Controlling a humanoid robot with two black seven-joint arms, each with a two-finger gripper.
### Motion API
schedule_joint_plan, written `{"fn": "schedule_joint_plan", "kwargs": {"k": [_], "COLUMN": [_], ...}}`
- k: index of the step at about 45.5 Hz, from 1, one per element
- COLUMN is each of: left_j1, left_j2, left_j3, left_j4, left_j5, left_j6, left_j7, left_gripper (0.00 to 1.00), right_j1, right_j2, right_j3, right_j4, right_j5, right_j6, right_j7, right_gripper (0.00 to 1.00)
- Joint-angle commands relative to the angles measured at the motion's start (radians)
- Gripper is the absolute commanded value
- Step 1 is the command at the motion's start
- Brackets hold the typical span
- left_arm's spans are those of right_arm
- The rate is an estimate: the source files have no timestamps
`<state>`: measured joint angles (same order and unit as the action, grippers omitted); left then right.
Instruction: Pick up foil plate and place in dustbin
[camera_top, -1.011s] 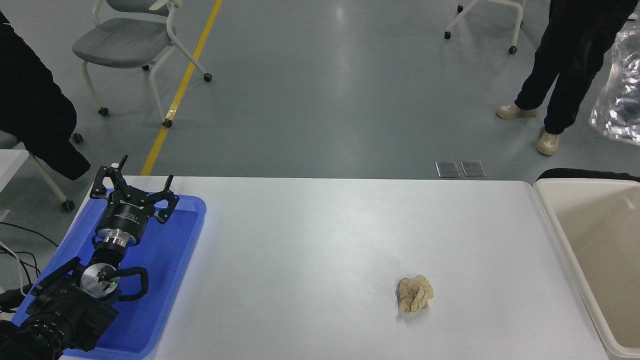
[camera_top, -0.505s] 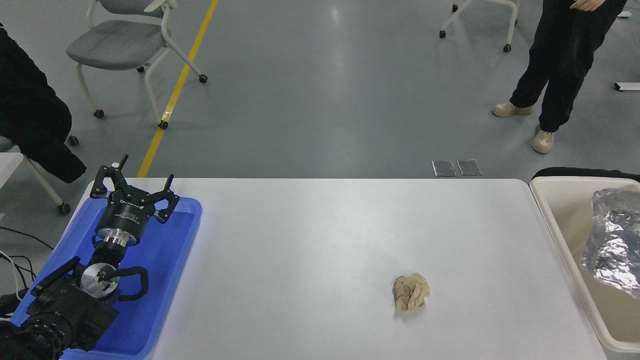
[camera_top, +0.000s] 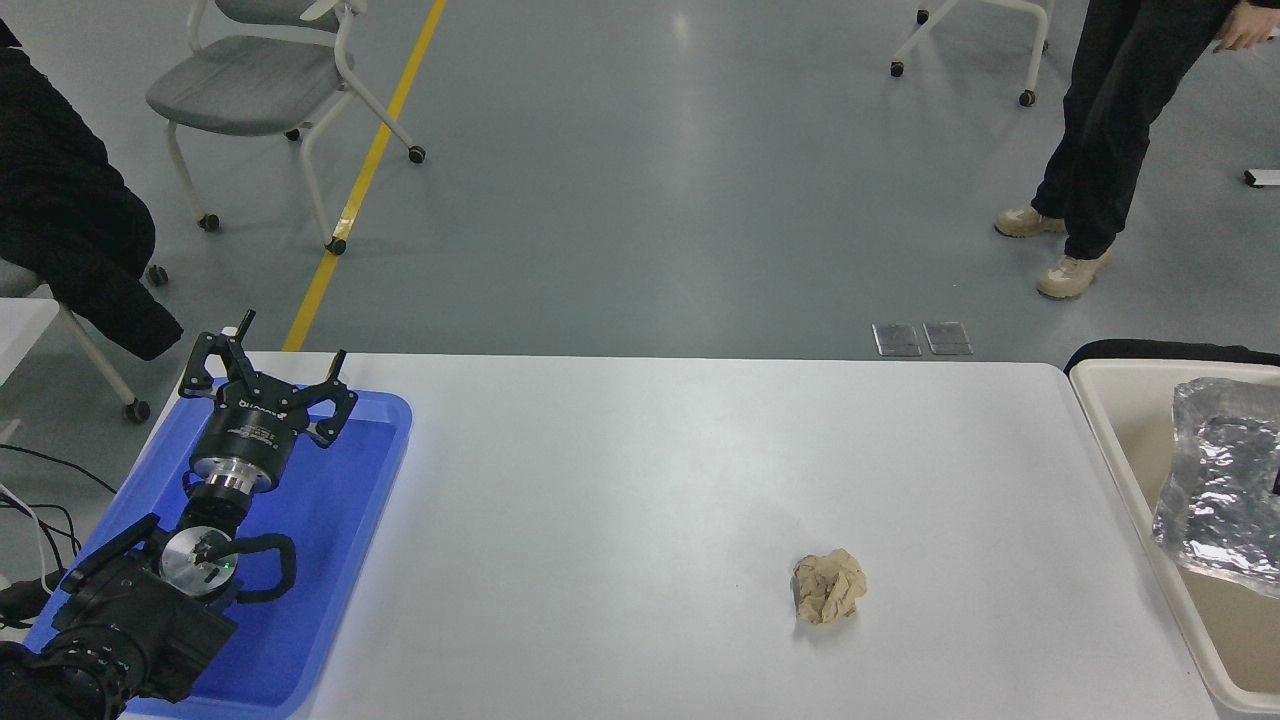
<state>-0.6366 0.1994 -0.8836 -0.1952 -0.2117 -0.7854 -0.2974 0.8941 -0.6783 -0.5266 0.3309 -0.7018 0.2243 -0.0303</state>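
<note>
Crinkled silver foil plate (camera_top: 1220, 478) sits over the open cream dustbin (camera_top: 1120, 420) at the surface's (camera_top: 640, 480) right edge. The left gripper (camera_top: 268, 368), fingers spread, is parked above a blue tray (camera_top: 330, 540) at the left edge; the right gripper is out of view. A brown paper ball (camera_top: 829, 587) lies right of centre.

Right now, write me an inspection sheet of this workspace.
Surface: white table, mostly bare.
Job's things: foil plate over the dustbin at the right edge; cannot tell if it is held.
Clutter: crumpled brown paper ball; blue tray.
Grippers: left gripper open, parked over the tray; right not in view.
Cables: black cables off the table's left.
Surroundings: chair, yellow floor line, person standing.
</note>
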Motion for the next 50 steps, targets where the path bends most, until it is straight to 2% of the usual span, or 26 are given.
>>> {"fn": "schedule_joint_plan", "kwargs": {"k": [1,29,31,33,34,35,36,50], "left_j1": [0.0,0.0,-0.002,-0.002,0.0,0.0,-0.002,0.0], "left_j2": [0.0,0.0,0.0,0.0,0.0,0.0,0.0,0.0], "left_j3": [0.0,0.0,0.0,0.0,0.0,0.0,0.0,0.0], "left_j4": [0.0,0.0,0.0,0.0,0.0,-0.003,-0.003,0.0], "left_j5": [0.0,0.0,0.0,0.0,0.0,0.0,0.0,0.0], "left_j6": [0.0,0.0,0.0,0.0,0.0,0.0,0.0,0.0], "left_j7": [0.0,0.0,0.0,0.0,0.0,0.0,0.0,0.001], "left_gripper": [1.0,1.0,1.0,1.0,1.0,1.0,1.0,1.0], "right_j1": [0.003,0.006,0.006,0.006,0.006,0.006,0.006,0.009], "right_j2": [0.0,0.003,0.003,0.003,0.002,0.002,0.002,0.002], "right_j3": [0.0,0.002,0.002,0.002,0.002,0.002,0.002,0.013], "right_j4": [-0.001,-0.004,-0.004,-0.004,-0.004,-0.004,-0.004,-0.001], "right_j5": [-0.001,-0.001,-0.001,-0.001,-0.001,0.001,0.001,0.001], "right_j6": [-0.003,-0.023,-0.023,-0.023,-0.022,-0.022,-0.022,-0.02], "right_j7": [0.001,0.001,0.001,0.001,0.001,0.001,0.0,0.001], "right_gripper": [0.0,0.0,0.06,0.22,0.4,0.78,1.0,1.0]}}
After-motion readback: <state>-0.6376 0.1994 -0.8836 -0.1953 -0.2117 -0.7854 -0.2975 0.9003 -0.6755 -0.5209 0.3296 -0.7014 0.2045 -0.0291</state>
